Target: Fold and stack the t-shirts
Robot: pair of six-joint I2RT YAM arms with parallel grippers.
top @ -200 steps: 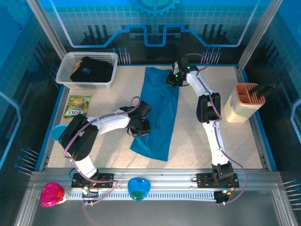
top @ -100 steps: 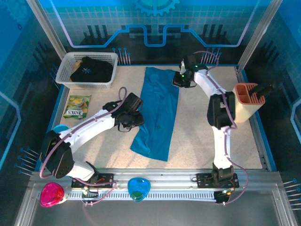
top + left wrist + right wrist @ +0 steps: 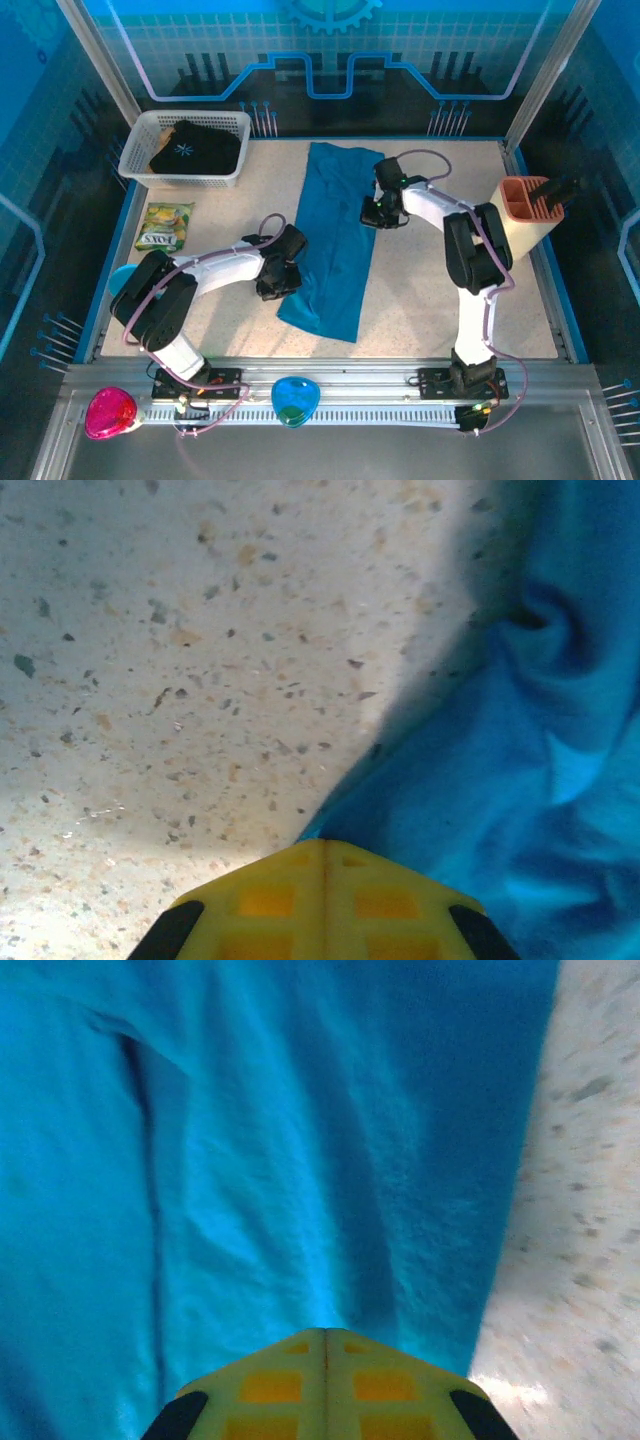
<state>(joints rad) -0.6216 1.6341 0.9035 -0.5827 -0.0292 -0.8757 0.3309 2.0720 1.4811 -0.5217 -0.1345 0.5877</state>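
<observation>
1. Folding is underway on the teal t-shirt, which is lying as a long, narrow strip down the middle of the table.
2. The black t-shirt is sitting bunched in the white basket at the far left corner, so stacking is not yet begun.
3. The left gripper is sitting at the strip's left edge toward the near end, fingers pressed together. The cloth edge is meeting its fingertips, but I cannot tell whether any fabric is pinched.
4. The right gripper is resting at the right edge further up, likewise fully closed. Whether it is holding cloth is unclear too.
5. Next, I'd judge, both are needing a sure pinch on one end to carry it over the other, halving the length without dragging the layers apart.
</observation>
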